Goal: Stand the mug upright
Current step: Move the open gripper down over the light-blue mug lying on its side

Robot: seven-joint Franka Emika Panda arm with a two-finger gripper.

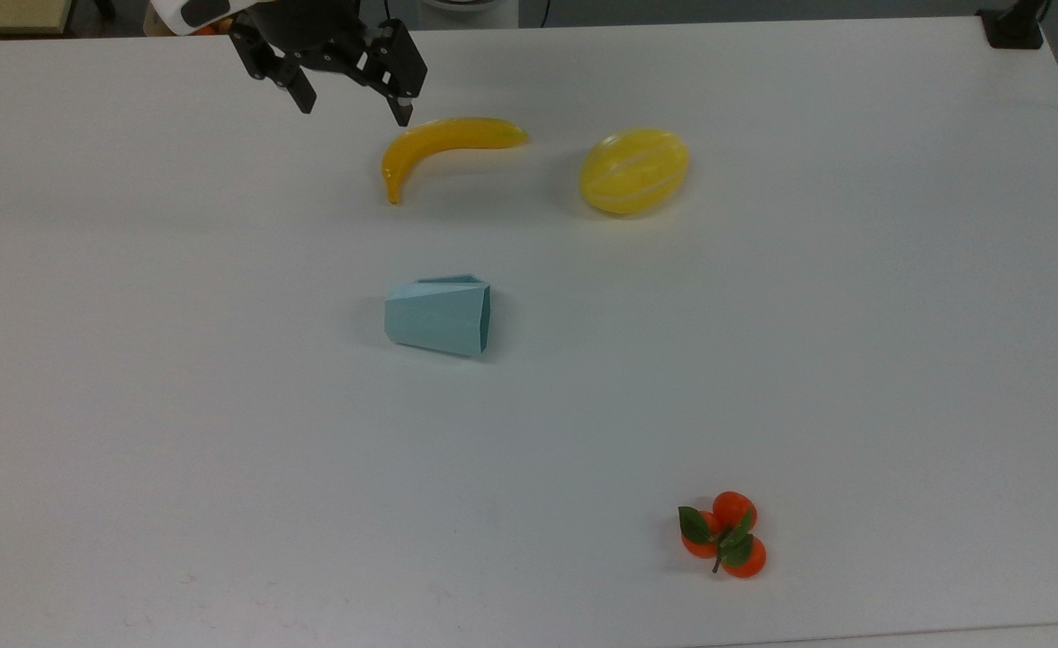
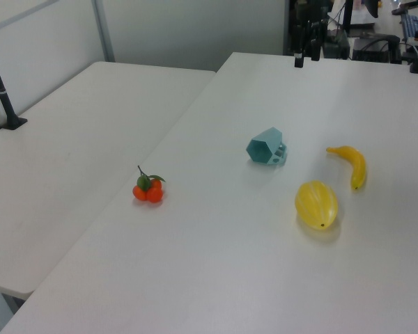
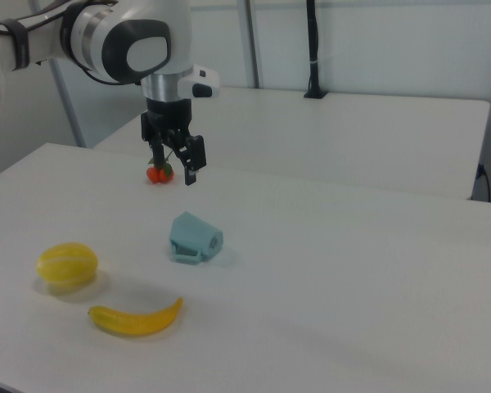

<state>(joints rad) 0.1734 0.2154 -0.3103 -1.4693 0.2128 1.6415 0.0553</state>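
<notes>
A wide white table (image 1: 853,360) spans the scene, with a second table (image 2: 70,139) butted beside it. The arm's gripper (image 1: 354,106) hangs above the surface, fingers spread open and holding nothing. On the table lie a yellow melon (image 1: 634,171), a banana (image 1: 443,144), the mug (image 1: 439,315) on its side mid-table, and small tangerines (image 1: 724,533).

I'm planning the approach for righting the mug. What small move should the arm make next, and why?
Probably carry the gripper toward the mug and lower it. The mug lies on its side on the table, its opening toward the top view's right, and the open, empty gripper hangs high near the banana, well apart from the mug.
</notes>
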